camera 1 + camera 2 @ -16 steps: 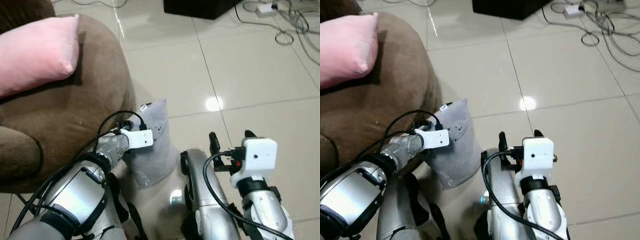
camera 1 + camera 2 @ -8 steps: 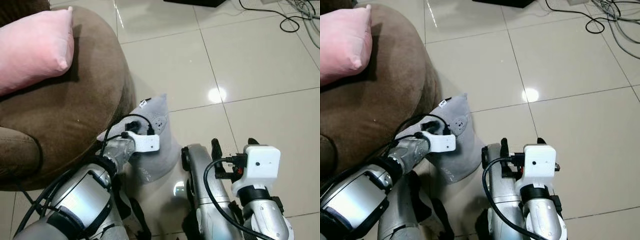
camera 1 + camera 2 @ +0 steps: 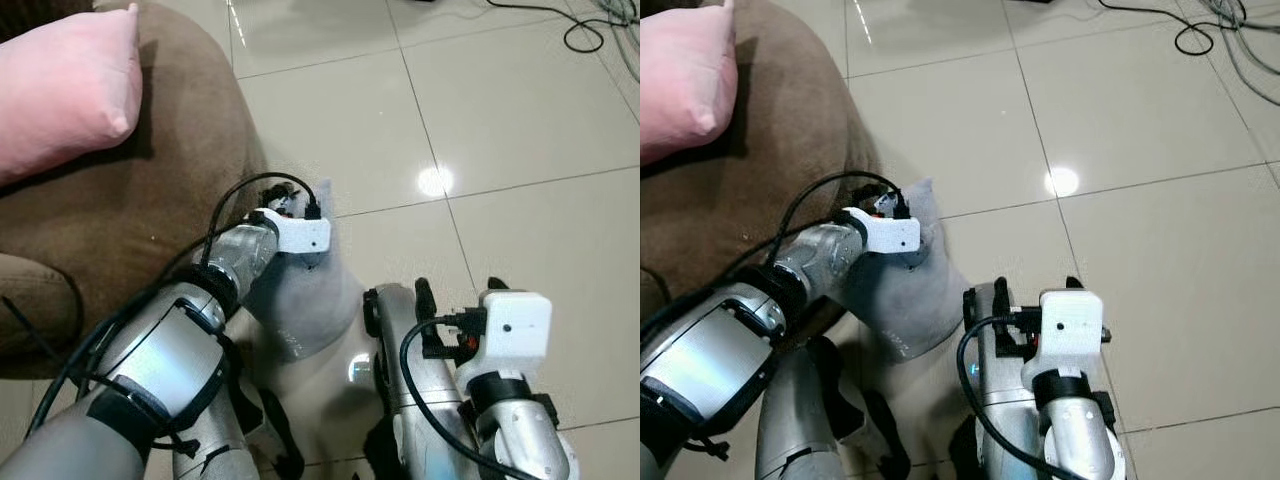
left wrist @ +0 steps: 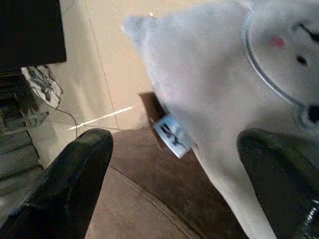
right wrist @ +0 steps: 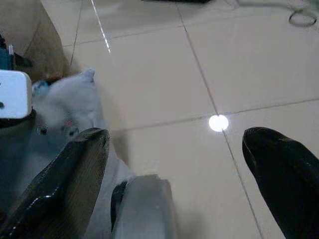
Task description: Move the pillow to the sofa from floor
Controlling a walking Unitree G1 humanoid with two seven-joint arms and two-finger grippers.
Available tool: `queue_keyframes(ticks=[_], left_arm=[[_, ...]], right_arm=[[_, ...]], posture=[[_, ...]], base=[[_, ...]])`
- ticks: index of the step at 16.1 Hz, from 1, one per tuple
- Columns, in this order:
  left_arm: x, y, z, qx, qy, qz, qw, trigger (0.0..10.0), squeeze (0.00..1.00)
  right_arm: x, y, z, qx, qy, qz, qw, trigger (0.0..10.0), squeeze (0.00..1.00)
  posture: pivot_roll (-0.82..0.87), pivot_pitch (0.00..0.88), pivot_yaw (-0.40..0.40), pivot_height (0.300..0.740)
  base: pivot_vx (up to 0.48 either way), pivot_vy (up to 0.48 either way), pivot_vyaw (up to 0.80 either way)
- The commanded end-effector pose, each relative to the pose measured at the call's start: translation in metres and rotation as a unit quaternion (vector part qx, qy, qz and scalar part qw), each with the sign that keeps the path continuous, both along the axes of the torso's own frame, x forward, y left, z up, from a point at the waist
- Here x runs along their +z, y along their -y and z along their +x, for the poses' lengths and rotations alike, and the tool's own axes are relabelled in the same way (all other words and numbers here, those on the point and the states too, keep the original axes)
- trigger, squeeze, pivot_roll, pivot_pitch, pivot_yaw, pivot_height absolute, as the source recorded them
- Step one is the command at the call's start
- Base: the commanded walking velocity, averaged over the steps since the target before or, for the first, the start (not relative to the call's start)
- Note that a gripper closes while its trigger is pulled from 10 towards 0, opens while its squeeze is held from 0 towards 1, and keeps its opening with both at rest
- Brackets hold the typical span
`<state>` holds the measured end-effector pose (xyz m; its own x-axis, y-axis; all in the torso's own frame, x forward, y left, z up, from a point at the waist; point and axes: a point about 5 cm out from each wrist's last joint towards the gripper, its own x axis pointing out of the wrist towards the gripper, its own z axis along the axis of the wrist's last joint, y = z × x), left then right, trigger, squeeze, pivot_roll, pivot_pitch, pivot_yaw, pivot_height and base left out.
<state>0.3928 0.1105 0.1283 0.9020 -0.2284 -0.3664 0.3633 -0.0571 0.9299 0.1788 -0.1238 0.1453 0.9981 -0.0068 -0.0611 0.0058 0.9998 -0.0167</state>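
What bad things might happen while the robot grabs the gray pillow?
The left gripper is open, one finger over the gray pillow and the other beyond its edge, so the pillow may slip free when lifted. The pillow leans against the brown sofa, so it could snag there. The pink pillow might get bumped.

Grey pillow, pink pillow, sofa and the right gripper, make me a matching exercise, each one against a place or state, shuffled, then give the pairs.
Things:
1. grey pillow
2. pink pillow
3. right gripper
4. sofa

Places or states:
A. brown, bearing a cushion on its seat
B. on the tiled floor, leaning against the sofa's side, with the left gripper open at its top
C. lying on the sofa
D. open, hanging over bare floor tiles, holding nothing

Pairs: 1-B, 2-C, 3-D, 4-A
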Motion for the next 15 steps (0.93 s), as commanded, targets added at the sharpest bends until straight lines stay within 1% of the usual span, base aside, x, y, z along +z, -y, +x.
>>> queue_keyframes(ticks=[1,3,4,5,7,8,9,10,11,12,13,14,15], left_arm=[[-0.012,-0.010,-0.004,0.012,-0.013,0.025,1.000,10.0,0.00],[-0.016,-0.015,-0.006,0.017,-0.017,0.047,0.999,10.0,0.00],[-0.020,-0.020,-0.008,0.018,-0.015,0.074,0.997,10.0,0.00],[-0.025,-0.025,-0.010,0.021,-0.018,0.088,0.996,10.0,0.00],[-0.030,-0.027,-0.013,0.044,-0.025,0.058,0.997,10.0,0.00],[-0.035,-0.026,-0.015,0.047,-0.041,0.051,0.997,10.0,0.00],[-0.036,-0.026,-0.016,0.048,-0.044,0.051,0.997,10.0,0.00],[-0.038,-0.025,-0.017,0.052,-0.055,0.039,0.996,10.0,1.00],[-0.038,-0.025,-0.017,0.064,-0.060,0.013,0.996,10.0,1.00],[-0.036,-0.022,-0.016,0.095,-0.075,-0.058,0.991,10.0,1.00],[-0.033,-0.022,-0.014,0.124,-0.082,-0.123,0.981,10.0,1.00],[-0.032,-0.022,-0.013,0.135,-0.084,-0.150,0.976,10.0,1.00],[-0.030,-0.021,-0.012,0.149,-0.088,-0.193,0.966,10.0,1.00]], right_arm=[[-0.001,-0.004,-0.005,0.001,-0.009,0.007,1.000,10.0,0.36],[-0.001,-0.004,-0.008,-0.004,-0.012,0.009,1.000,10.0,0.35],[-0.002,-0.004,-0.012,-0.008,-0.017,0.008,1.000,10.0,0.35],[-0.003,-0.004,-0.015,-0.011,-0.022,0.008,1.000,10.0,0.35],[-0.003,-0.003,-0.019,-0.016,-0.026,0.008,1.000,10.0,0.35],[-0.003,-0.003,-0.020,-0.015,-0.029,0.008,0.999,10.0,0.35],[-0.003,-0.003,-0.020,-0.015,-0.029,0.007,0.999,10.0,0.35],[-0.003,-0.002,-0.021,-0.015,-0.030,0.007,0.999,10.0,0.35],[-0.003,-0.002,-0.021,-0.015,-0.031,0.007,0.999,10.0,0.35],[-0.004,-0.002,-0.021,-0.015,-0.033,0.007,0.999,10.0,0.35],[-0.004,-0.003,-0.020,-0.014,-0.033,0.008,0.999,10.0,0.35],[-0.005,-0.003,-0.020,-0.013,-0.033,0.008,0.999,10.0,0.35],[-0.005,-0.003,-0.019,-0.012,-0.033,0.009,0.999,10.0,0.35]], posture=[[-0.51,0.398,0.145,0.522],[-0.53,0.408,0.146,0.522],[-0.54,0.410,0.145,0.522],[-0.55,0.416,0.144,0.522],[-0.56,0.425,0.138,0.522],[-0.56,0.428,0.134,0.522],[-0.56,0.429,0.132,0.522],[-0.56,0.431,0.129,0.522],[-0.55,0.432,0.130,0.522],[-0.55,0.431,0.130,0.522],[-0.55,0.432,0.130,0.522],[-0.54,0.430,0.130,0.522],[-0.54,0.430,0.130,0.522]], base=[[0.000,0.000,0.00],[0.000,0.000,0.00],[0.000,0.000,0.00],[0.000,0.000,0.00],[0.000,0.000,0.00],[0.000,0.000,0.00],[0.000,0.000,0.00],[0.000,0.000,0.00],[0.000,0.000,0.00],[0.000,0.000,0.00],[0.000,0.000,0.00],[0.000,0.000,0.00],[0.000,0.000,0.00]])
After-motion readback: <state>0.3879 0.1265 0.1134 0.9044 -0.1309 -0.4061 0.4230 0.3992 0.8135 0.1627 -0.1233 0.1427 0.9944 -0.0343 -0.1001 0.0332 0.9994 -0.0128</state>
